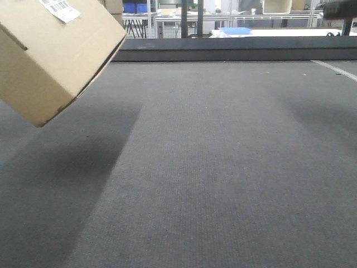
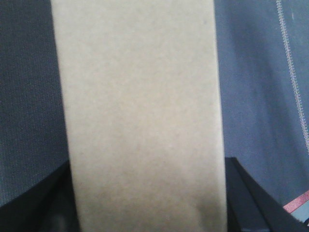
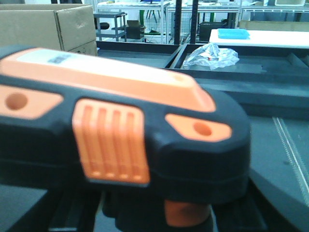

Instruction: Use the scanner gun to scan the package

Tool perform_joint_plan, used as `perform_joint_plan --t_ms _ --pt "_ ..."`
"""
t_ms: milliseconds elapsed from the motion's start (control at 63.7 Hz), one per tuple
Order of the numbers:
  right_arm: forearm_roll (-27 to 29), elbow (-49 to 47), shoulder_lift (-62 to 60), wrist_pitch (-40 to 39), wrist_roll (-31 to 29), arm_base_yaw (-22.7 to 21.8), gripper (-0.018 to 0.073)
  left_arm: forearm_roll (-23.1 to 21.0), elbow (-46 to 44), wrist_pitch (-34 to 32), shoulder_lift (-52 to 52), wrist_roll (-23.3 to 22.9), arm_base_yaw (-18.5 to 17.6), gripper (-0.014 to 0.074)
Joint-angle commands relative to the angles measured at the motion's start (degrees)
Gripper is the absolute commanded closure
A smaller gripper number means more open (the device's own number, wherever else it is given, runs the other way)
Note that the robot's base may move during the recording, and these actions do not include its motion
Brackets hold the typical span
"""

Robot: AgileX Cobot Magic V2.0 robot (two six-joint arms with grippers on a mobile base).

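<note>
Front view: the package [image 1: 50, 61] hangs tilted in the upper left corner, clear of the grey worktop [image 1: 223, 167], with its lowest corner pointing down and a shadow beneath it. A white barcode label [image 1: 60, 9] sits on its upward face, cut by the frame edge

Left wrist view: the package fills the middle as a plain tan band. The left gripper [image 2: 147, 208] has its 2 dark jaws pressed to either side of the box, gripping it above the worktop

Right wrist view: the scanner gun [image 3: 120, 130], black and orange, fills the frame with its head lying across. Its orange stem drops between the jaws of the right gripper [image 3: 186, 220], closed on it at the bottom edge. Behind stand a large cardboard box [image 3: 43, 26] and a crumpled plastic bag [image 3: 210, 55]
</note>
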Motion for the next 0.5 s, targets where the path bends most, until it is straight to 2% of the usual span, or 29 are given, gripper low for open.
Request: perform_joint_plan --t_ms 0,188,361,487 --pt "1.0 4.0 -1.1 -11.0 1.3 -0.1 0.0713 -1.3 -0.4 -0.1 -0.7 0.3 0.0 0.0707" --pt "1.0 12.3 0.4 -25.9 5.0 -0.1 0.0718 -1.3 -0.4 -0.1 -0.7 0.3 0.0 0.0707" --pt "1.1 12.9 6.8 -30.7 5.2 -0.1 0.0718 -1.4 -0.4 -0.1 -0.7 0.3 0.0 0.0707" --pt "1.1 12.9 13.0 -38.5 5.2 -0.1 0.0718 -1.6 -0.4 -0.1 -0.7 0.3 0.0 0.0707"
